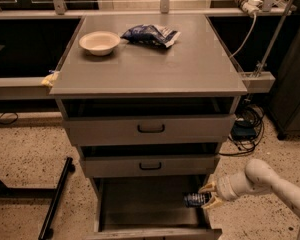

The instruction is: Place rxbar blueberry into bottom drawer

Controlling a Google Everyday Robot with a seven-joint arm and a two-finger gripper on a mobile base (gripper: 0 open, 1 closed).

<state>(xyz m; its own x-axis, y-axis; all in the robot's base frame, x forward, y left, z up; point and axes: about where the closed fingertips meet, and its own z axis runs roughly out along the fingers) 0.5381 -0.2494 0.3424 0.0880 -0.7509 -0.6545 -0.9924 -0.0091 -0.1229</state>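
I've got speckled floor (25,154), grey cabinet (150,74) centre w/ flat surface, bench beam (15,82) far left, dark locker (290,74) far right, cables (245,134) piled right, black stand leg (58,194) near left. Light dim, warm. Jaws near right, beside cabinet.

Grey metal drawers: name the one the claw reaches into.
The lowest, deepest grey drawer, pulled furthest out; the claw holds the navy-wrapped snack bar at its right side.
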